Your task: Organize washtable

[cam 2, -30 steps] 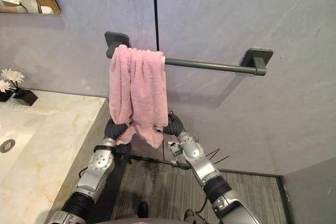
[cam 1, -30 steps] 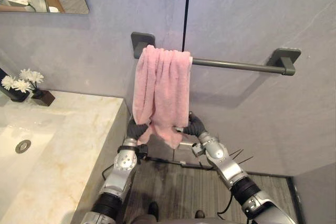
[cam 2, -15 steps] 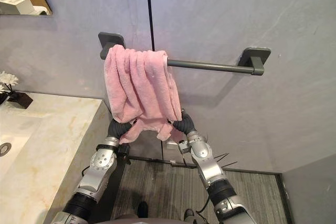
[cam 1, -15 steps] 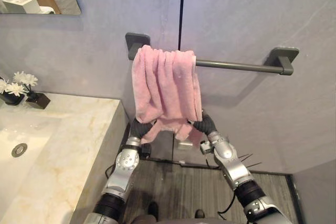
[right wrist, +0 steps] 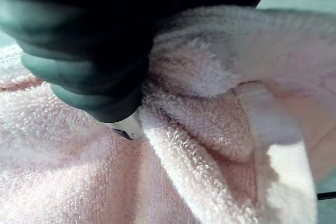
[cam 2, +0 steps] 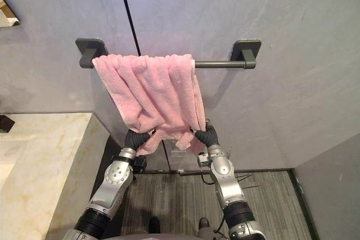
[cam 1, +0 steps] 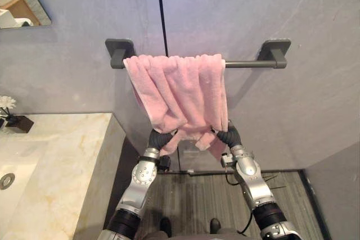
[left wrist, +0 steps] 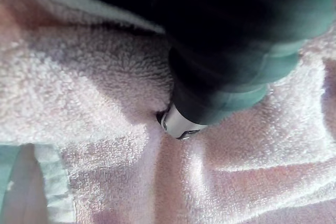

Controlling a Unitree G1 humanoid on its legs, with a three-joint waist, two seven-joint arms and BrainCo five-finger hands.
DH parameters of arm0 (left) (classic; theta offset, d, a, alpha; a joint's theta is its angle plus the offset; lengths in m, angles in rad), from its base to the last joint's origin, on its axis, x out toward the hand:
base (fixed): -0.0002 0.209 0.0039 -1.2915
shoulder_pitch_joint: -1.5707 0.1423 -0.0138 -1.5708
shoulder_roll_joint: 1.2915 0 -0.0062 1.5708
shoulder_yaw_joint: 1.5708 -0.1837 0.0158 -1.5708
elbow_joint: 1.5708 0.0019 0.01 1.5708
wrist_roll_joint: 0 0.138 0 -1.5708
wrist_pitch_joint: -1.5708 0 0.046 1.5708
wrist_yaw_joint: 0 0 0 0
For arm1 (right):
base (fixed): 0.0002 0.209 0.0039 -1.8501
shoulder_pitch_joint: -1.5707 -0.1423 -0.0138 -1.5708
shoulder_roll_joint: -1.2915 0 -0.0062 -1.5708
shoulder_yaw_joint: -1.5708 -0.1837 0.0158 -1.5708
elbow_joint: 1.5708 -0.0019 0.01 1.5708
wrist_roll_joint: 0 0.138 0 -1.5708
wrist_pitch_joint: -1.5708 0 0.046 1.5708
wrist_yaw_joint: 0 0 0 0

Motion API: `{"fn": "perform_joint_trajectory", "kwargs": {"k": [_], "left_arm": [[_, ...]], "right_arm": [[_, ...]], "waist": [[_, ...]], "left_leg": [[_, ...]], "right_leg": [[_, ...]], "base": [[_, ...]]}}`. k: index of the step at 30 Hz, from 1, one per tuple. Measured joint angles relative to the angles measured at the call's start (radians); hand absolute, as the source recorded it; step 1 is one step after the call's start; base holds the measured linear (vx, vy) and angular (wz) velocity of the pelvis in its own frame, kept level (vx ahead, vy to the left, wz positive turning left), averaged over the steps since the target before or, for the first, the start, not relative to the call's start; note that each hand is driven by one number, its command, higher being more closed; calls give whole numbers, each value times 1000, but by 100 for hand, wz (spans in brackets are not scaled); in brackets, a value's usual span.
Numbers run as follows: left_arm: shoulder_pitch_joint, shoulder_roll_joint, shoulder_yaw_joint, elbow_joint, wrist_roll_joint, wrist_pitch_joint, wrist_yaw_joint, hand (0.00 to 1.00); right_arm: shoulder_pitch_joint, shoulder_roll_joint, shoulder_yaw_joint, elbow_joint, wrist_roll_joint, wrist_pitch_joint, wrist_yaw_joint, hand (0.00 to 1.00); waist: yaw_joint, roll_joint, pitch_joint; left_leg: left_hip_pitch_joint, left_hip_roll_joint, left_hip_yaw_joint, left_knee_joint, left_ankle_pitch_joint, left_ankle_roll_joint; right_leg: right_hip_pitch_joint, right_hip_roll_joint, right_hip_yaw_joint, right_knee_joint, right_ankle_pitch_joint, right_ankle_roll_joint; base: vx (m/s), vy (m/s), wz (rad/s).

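Left eye view: which way does your pink terry towel [cam 1: 180,91] lie from the hands?

— Above both of them. It hangs over the dark grey wall bar [cam 1: 250,64], whose long axis runs left to right, and it's bunched toward the bar's left end.

— And your grip?

— Your left hand [cam 1: 159,139] and right hand [cam 1: 228,136] are buried in the lower edge. Both wrist views show terry pinched in the fingers, so I can tell that both grasp. You'd probably spread it rightward: your right hand sits nearer the bare stretch of bar.

Soft, even light; faint shadows
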Motion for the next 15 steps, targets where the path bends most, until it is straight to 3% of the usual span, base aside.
{"fn": "perform_joint_trajectory", "kwargs": {"k": [15], "left_arm": [[3, -40, 11, 92, -42, 11, 0, 100]], "right_arm": [[-31, 74, -55, 113, 29, -9, -11, 100]], "waist": [[-2, 11, -2]], "left_leg": [[6, -2, -5, -6, -1, 0]], "right_leg": [[8, -1, -2, 2, 0, 0]], "base": [[-25, -5, 1]]}}
